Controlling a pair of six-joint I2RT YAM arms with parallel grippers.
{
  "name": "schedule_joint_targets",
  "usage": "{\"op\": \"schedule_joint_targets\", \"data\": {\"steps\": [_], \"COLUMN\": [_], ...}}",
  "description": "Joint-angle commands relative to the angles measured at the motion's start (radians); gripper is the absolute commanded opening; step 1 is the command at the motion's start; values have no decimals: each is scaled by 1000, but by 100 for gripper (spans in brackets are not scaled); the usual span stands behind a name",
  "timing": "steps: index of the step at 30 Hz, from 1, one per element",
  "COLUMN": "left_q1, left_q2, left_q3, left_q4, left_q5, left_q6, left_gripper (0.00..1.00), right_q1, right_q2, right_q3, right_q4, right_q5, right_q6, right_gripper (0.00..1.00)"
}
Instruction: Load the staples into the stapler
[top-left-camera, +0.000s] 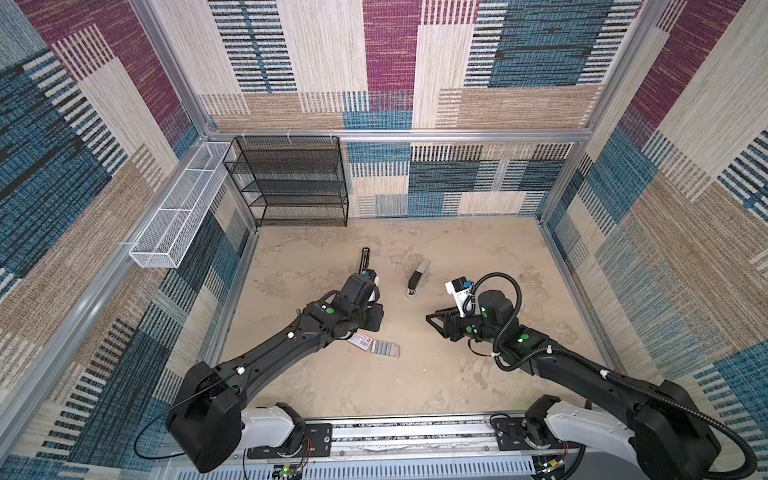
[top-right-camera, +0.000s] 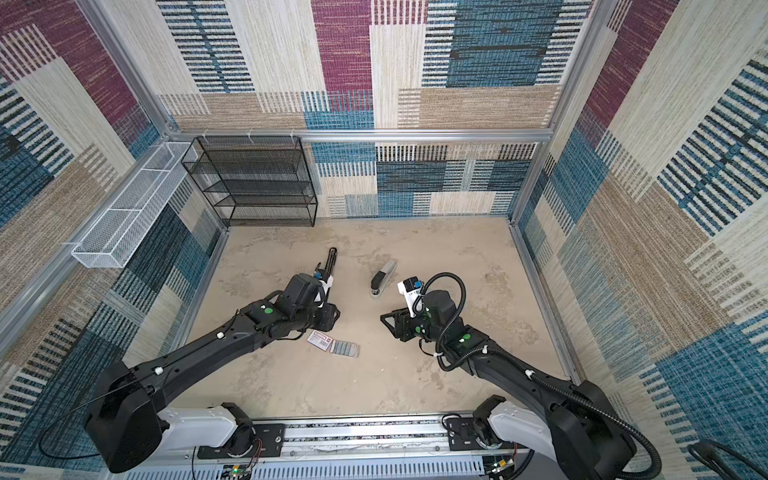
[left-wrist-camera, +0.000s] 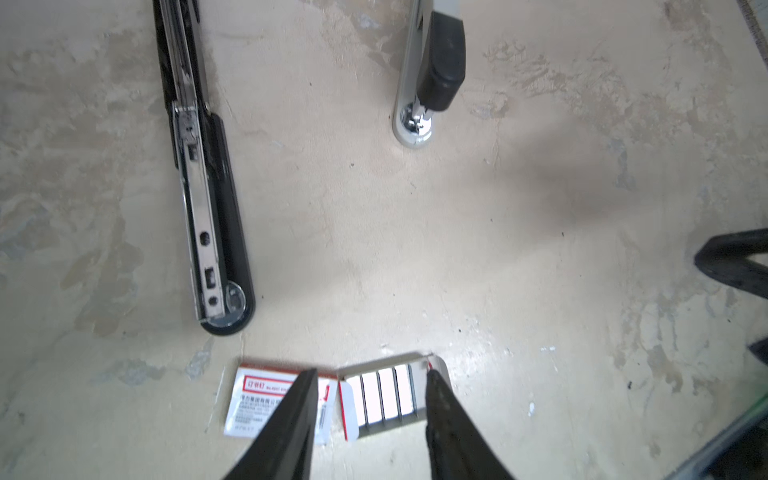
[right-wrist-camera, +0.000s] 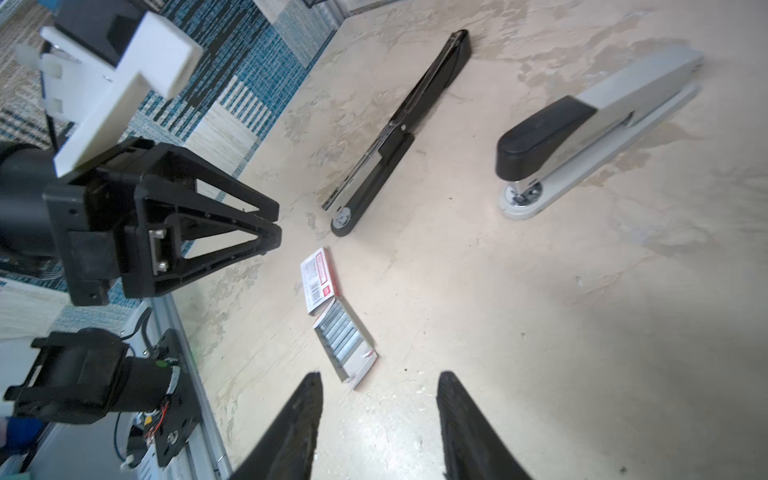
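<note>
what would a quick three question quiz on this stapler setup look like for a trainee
1. True or false: the staples lie uncovered beside the white box.
2. Which one lies swung open flat? A) the black stapler B) the grey stapler C) both
3. What is the right gripper holding?

Key: 1 true; 2 A; 3 nothing, its jaws are apart and empty.
</note>
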Motion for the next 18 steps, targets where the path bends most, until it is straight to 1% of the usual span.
{"op": "schedule_joint_targets", "data": {"steps": [1, 4, 6, 12, 15, 18], "left_q1": [1, -4, -15, -72, -108, -130], "left_q2": [-26, -30, -20, 40, 93, 143], "left_q3": [-30, -72, -93, -113, -100, -78], "left_q4": [-29, -22, -18, -2, 15, 14], "left_q5": [86, 149, 169, 170, 167, 146], "left_q6": [-86, -149, -178, -236, -270, -285], "left_gripper": [42, 39, 37, 33, 30, 28], "right_q1": [31, 68, 81, 89, 90, 91], "right_q2": [17, 50, 63, 58, 61, 64], "right_q3": [11, 22, 17, -15, -24, -35], "right_q4": [49, 21, 18, 38, 31, 35], "right_q5": [-55, -25, -14, -12, 15, 14], "right_q6": [-30, -46, -42, -19, -10, -5], "right_gripper": [45, 43, 43, 44, 43, 43]}}
